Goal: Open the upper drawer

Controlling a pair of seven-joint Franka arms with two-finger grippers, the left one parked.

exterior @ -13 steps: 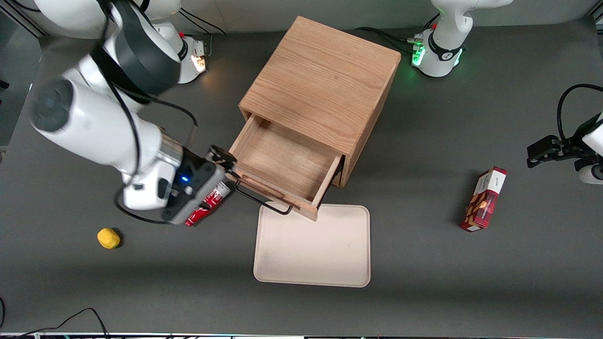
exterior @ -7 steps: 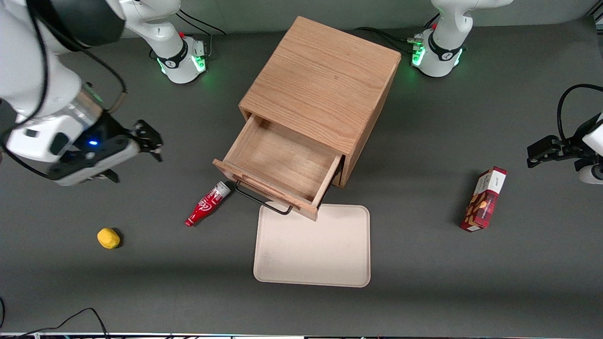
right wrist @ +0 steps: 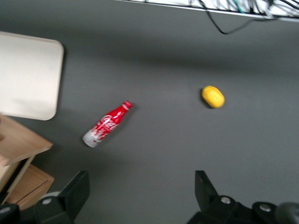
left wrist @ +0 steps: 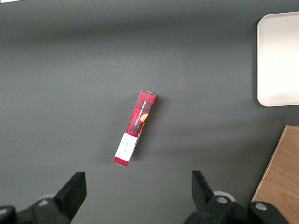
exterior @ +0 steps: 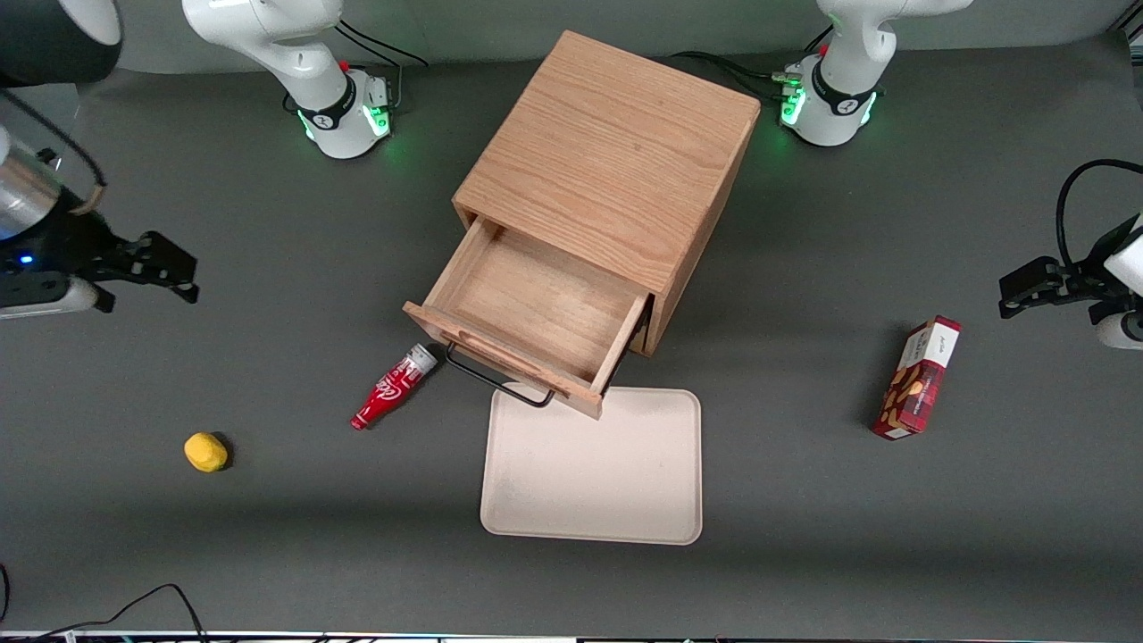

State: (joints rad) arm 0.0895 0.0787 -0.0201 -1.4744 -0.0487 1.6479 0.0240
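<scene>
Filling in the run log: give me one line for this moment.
task: open upper drawer | upper drawer: pulled out, nothing inside | gripper: open, holding nothing, toward the working arm's end of the table, apart from the drawer | step: looks done

Light oak drawer (exterior: 536,308) with black wire handle (exterior: 496,379). Red and silver bottle (exterior: 393,387). Yellow lump (exterior: 205,451). Cream tray (exterior: 594,469). Red tartan box (exterior: 920,377). Black gripper (exterior: 165,268) toward the working arm's end, fingers apart.

Light even, overhead; you see soft shadow at cabinet's (exterior: 607,170) 4 o'clock. Right wrist view slightly blurred.
</scene>
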